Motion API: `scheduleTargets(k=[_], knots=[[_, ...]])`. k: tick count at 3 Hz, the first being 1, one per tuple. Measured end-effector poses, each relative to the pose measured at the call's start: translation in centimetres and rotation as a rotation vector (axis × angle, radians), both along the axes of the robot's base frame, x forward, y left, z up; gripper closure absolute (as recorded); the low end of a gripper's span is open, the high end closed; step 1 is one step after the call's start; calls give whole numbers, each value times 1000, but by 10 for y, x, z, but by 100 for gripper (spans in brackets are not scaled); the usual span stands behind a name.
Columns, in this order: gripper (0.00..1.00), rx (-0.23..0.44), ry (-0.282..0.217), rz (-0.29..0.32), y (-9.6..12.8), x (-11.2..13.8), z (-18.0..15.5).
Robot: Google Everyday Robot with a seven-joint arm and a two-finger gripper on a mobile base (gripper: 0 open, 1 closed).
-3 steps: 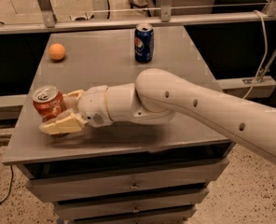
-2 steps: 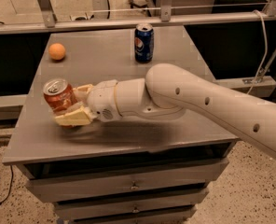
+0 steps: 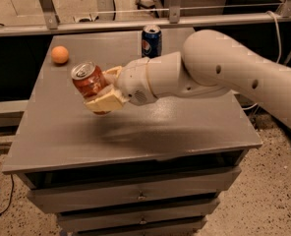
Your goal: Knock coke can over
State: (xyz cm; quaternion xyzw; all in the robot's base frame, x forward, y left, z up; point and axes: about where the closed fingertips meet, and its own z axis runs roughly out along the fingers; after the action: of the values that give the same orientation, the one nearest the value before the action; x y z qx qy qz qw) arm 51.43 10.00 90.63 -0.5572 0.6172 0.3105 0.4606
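Note:
The coke can (image 3: 88,83) is reddish-orange with a silver top. It hangs tilted in the air above the left part of the grey table (image 3: 135,127). My gripper (image 3: 103,91) is shut on the can, with one pale finger (image 3: 105,102) under its near side and the other behind it. The big white arm reaches in from the right across the table.
A dark blue Pepsi can (image 3: 151,42) stands upright at the back middle of the table, just behind the arm. A small orange fruit (image 3: 60,55) lies at the back left. Drawers sit below the table's front edge. A metal rail runs behind the table.
The gripper has lifted the coke can off the table and carried it up and to the right. The can now tilts in the air. The Pepsi can and the fruit have not moved.

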Motion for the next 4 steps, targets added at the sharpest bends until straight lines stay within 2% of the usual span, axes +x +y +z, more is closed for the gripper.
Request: scheduleTargets(k=[1,2,3,4], knots=[[100,-220,-13,-8,-37,13,20],[100,-394,8,1,-51,21,11],[100,-564,26,22,-57,25,-13],[83,-673,39,26,-53,29,-32]])
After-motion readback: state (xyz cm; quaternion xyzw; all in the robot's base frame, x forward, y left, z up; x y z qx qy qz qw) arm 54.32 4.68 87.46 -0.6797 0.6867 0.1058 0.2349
